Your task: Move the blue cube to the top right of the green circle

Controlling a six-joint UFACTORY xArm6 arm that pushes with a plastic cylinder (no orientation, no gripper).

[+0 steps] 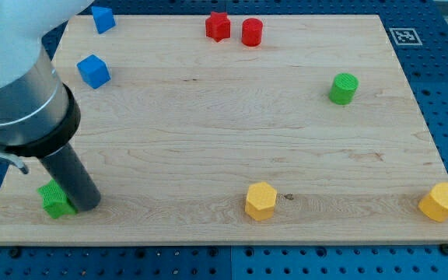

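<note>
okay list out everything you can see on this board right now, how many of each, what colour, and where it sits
wooden board: 1, light wood, fills most of the view
blue cube: 1, blue, upper left
blue block at the top-left edge: 1, blue, shape unclear
red star-shaped block: 1, red, top centre
red cylinder: 1, red, just right of the star
green cylinder: 1, green, right of centre
green block: 1, green, bottom left, partly hidden by the rod
yellow hexagonal block: 1, yellow, bottom centre
yellow block at the bottom-right corner: 1, yellow
my tip: 1, dark rod, against the bottom-left green block's right side
</note>
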